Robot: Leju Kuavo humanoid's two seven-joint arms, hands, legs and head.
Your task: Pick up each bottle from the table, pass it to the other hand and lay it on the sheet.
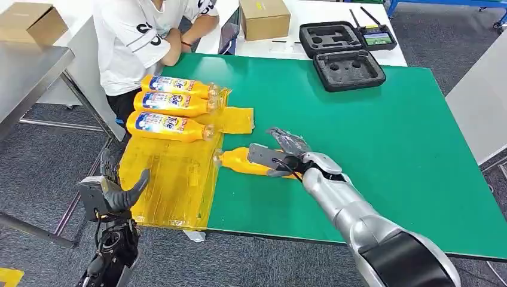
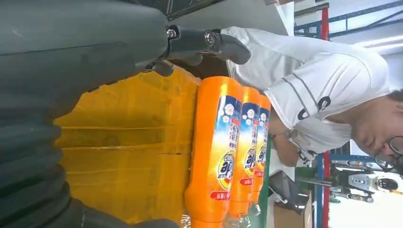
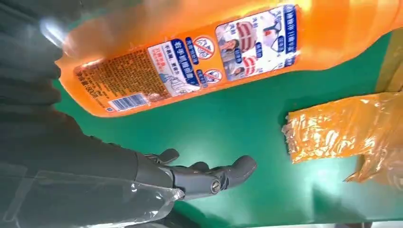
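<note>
i see an orange bottle [image 1: 242, 161] lying on its side on the green table [image 1: 382, 137], its cap end touching the edge of the yellow sheet [image 1: 170, 179]. my right hand [image 1: 286, 154] moves open above the bottle's base end, thumb on one side and fingers spread over the far side; from the right wrist view the fingers [image 3: 209, 175] look apart and clear of the bottle, so it does not grip. the bottle's back label shows a barcode and small print i cannot read.

beyond that hand, on the sheet, three more orange bottles [image 1: 173, 104] lie side by side, touching, each with a blue and white label reading "tide". my left hand [image 1: 116, 194] hangs released beside the table's edge, just off the sheet, holding nothing.

farther off, a person in a white shirt [image 1: 134, 36] sits at the table's far corner. an open black foam case [image 1: 341, 54] lies on the far edge, a cardboard box [image 1: 264, 18] to the left of it. grey carpet [image 1: 36, 173] covers the floor.
</note>
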